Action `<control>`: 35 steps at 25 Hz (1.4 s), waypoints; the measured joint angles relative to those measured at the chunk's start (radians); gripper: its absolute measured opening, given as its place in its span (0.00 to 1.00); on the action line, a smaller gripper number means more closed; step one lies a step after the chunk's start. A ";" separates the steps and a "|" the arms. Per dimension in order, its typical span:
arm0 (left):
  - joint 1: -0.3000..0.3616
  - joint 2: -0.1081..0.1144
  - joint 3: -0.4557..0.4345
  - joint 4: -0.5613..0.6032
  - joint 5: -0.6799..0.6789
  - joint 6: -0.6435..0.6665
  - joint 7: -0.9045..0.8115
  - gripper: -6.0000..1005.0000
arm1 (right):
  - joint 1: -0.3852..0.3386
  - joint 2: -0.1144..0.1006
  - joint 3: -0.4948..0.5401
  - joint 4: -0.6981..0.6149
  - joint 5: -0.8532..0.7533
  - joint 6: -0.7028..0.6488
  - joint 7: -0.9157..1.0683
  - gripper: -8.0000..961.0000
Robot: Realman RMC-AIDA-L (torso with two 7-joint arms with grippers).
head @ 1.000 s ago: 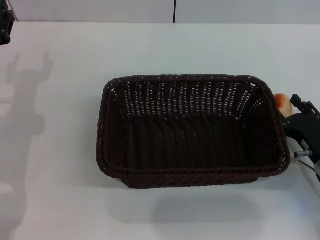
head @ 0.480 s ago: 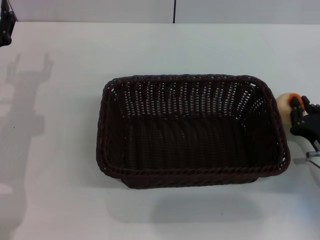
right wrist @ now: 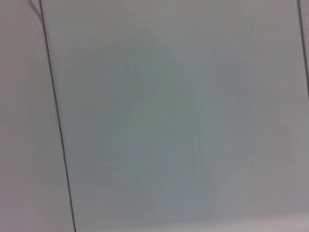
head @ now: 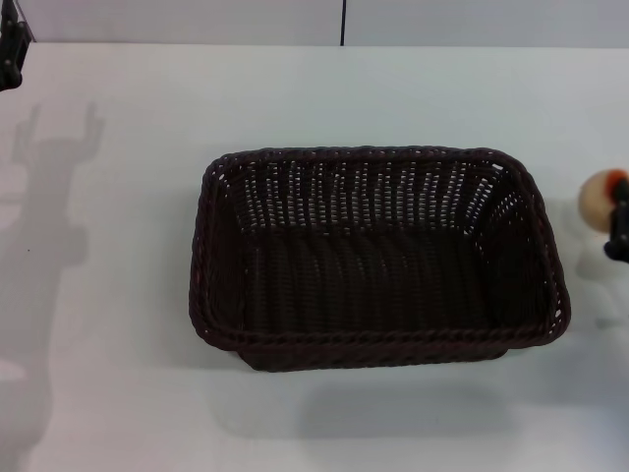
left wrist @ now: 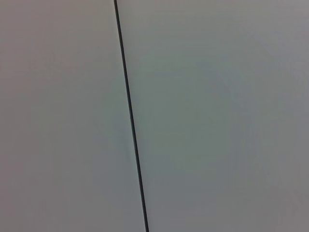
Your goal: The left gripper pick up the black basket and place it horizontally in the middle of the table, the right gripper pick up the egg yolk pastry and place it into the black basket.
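Observation:
The black basket (head: 378,258) lies lengthwise across the middle of the white table (head: 118,295), empty and open side up. The egg yolk pastry (head: 598,199), pale with an orange-red patch, is at the far right edge of the head view, beyond the basket's right rim. My right gripper (head: 616,211) is shut on it and holds it above the table; only a black part of the gripper shows. My left gripper (head: 10,44) is parked at the far left back corner, mostly cut off. Both wrist views show only plain grey panels.
The basket's woven rim (head: 545,246) stands between the pastry and the basket floor. A shadow of the left arm (head: 49,197) falls on the table's left side. A wall with a dark seam (head: 343,22) runs behind the table.
The right gripper has closed on the pastry and carried it up and to the right, away from the basket's right rim. The basket and left arm have not moved.

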 joint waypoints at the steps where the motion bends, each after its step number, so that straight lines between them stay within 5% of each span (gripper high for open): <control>1: 0.000 0.000 0.000 0.000 0.000 0.000 0.000 0.78 | -0.011 0.000 -0.002 0.004 -0.002 -0.043 -0.005 0.05; 11: 0.005 -0.001 0.003 -0.006 0.000 0.000 0.000 0.78 | -0.093 -0.001 -0.022 0.091 -0.168 -0.538 -0.134 0.05; 24: 0.008 -0.003 0.005 -0.006 0.000 0.000 0.000 0.78 | 0.052 0.002 -0.027 0.109 -0.359 -0.399 -0.116 0.05; 35: 0.029 0.002 0.036 0.001 0.020 0.012 -0.094 0.78 | 0.015 -0.001 0.044 0.129 -0.354 -0.381 -0.108 0.41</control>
